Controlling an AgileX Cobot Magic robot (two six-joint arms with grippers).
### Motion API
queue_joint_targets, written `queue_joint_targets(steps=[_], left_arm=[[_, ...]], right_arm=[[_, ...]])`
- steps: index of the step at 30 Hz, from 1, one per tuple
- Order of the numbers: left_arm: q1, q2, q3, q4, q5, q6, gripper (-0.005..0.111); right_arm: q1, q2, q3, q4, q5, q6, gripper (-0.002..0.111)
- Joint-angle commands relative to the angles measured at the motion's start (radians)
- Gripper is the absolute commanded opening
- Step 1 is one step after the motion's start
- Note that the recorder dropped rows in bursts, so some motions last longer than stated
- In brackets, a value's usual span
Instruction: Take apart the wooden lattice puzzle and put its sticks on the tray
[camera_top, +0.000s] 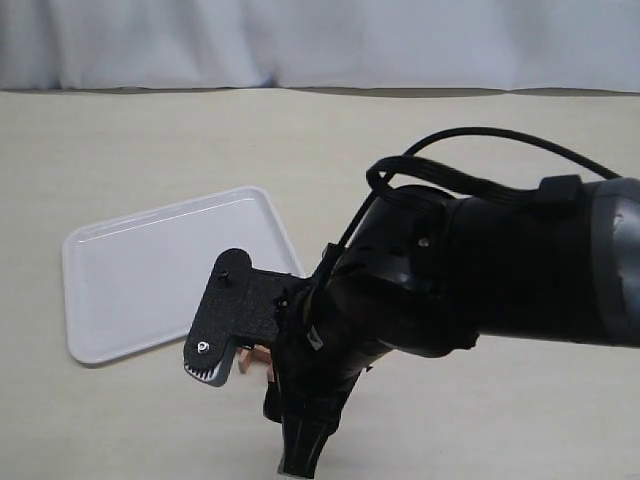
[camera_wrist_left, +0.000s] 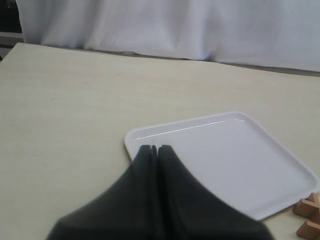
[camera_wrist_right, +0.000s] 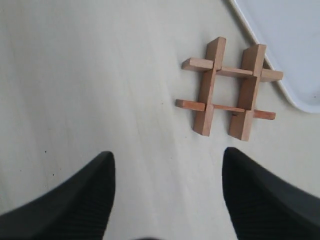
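- right jaws spread wide over the intact puzzle (camera_wrist_right: 227, 95) beside the tray (camera_wrist_right: 292, 40)
- left jaws pressed together, empty
- i'd grab one outer stick (camera_wrist_right: 209, 87), pull it straight

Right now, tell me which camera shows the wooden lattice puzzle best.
The right wrist view: the whole wooden lattice puzzle lies unobstructed beside the tray. The left wrist view catches only stick ends; the exterior view hides nearly all behind the arm.
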Motion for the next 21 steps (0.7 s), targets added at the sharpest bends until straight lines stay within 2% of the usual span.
queue_joint_targets(steps=[1,5,10,16,21], left_arm=[[0.000,-0.002,0.003,0.004,-0.003,-0.003,0.000],[0.000,-0.002,0.003,0.004,-0.003,-0.003,0.000],[0.000,-0.002,0.003,0.004,-0.003,-0.003,0.000],[0.000,-0.002,0.003,0.004,-0.003,-0.003,0.000],[0.000,-0.002,0.003,0.004,-0.003,-0.003,0.000]], right_arm=[[0.003,0.008,-0.008,0.000,0.002,0.022,0.059],[0.003,0.087,-0.043,-0.009,0.067,0.018,0.059],[0.003,0.200,-0.175,-0.019,0.097,0.021,0.059],[0.000,0.233,-0.196,-0.141,0.107,0.127,0.059],[0.000,0.246,-0.194,-0.143,0.117,0.134,0.059]])
